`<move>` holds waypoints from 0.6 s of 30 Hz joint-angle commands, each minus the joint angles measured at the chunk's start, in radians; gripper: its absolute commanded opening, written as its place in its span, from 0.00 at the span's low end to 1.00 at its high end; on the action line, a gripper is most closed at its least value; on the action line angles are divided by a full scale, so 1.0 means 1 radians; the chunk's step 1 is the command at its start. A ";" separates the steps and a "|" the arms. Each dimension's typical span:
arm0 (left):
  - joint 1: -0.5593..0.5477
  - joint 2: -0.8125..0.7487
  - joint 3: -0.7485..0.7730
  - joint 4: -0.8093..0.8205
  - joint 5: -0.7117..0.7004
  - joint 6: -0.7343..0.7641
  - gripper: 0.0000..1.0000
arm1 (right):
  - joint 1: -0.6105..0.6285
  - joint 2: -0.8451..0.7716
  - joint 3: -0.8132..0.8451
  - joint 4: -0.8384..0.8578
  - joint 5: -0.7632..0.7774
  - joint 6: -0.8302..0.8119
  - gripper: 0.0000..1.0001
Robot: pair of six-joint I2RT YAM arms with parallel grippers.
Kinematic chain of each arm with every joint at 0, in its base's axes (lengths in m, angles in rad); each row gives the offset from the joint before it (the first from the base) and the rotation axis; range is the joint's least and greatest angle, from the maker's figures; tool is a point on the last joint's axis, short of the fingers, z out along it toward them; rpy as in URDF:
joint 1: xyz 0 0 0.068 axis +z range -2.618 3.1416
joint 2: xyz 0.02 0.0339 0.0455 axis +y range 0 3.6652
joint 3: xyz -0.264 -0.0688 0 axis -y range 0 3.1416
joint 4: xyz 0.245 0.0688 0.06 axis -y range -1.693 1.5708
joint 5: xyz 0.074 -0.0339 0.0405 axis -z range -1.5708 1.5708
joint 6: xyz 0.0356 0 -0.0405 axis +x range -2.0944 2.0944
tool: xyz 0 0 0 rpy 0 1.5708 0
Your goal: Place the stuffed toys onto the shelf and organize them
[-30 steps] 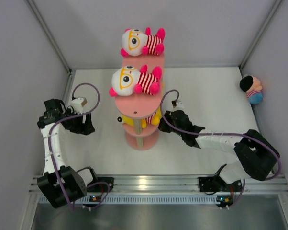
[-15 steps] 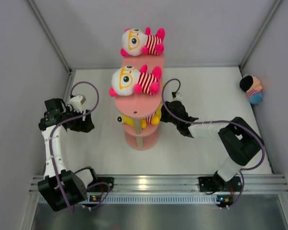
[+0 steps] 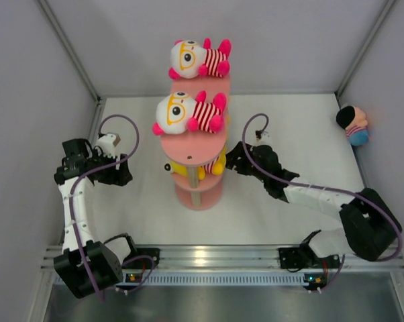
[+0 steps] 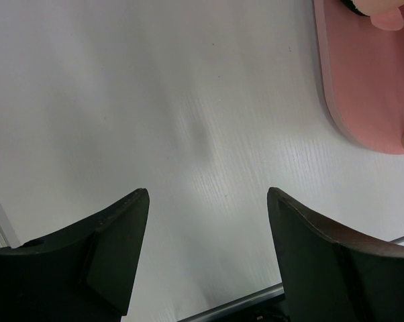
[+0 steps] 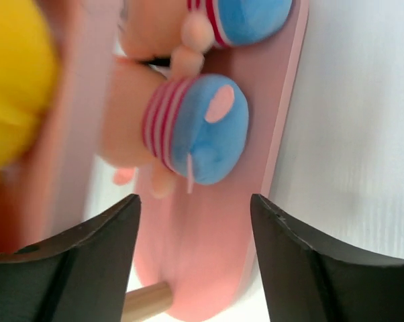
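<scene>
The right pincer, jaws apart and empty by the salmon-pink tiered shelf, is far from the black-haired plush doll, well off to its right.

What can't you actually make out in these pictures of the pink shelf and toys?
- Top view: the yellow toy is mostly covered by the shelf tier above it, face hidden but for one eye.
- Right wrist view: the blue-bottomed toy has its head lost behind a blurred pink band; the yellow blur beside it is unrecognisable.
- Left wrist view: a third toy is cut off by the top edge; only a sliver shows.
</scene>
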 commanded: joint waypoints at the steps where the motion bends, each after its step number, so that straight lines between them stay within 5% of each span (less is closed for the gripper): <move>1: -0.008 -0.030 -0.012 0.036 0.015 -0.007 0.77 | -0.058 -0.206 -0.022 -0.084 0.048 -0.039 0.69; 5: -0.008 -0.044 -0.018 0.036 0.012 -0.007 0.77 | -0.228 -0.395 -0.070 -0.236 0.077 -0.043 0.76; 10: -0.011 -0.055 -0.018 0.036 0.020 -0.008 0.78 | -0.627 -0.520 -0.102 -0.255 0.082 -0.031 0.83; 14: -0.012 -0.058 -0.012 0.036 0.023 -0.013 0.78 | -0.897 -0.390 -0.055 -0.191 0.100 0.019 0.88; 16: -0.012 -0.062 -0.010 0.036 0.020 -0.010 0.78 | -1.006 -0.241 0.016 -0.157 0.085 0.076 0.99; 18: -0.012 -0.064 -0.009 0.036 0.009 -0.008 0.78 | -1.097 -0.079 0.112 -0.132 0.057 0.098 0.99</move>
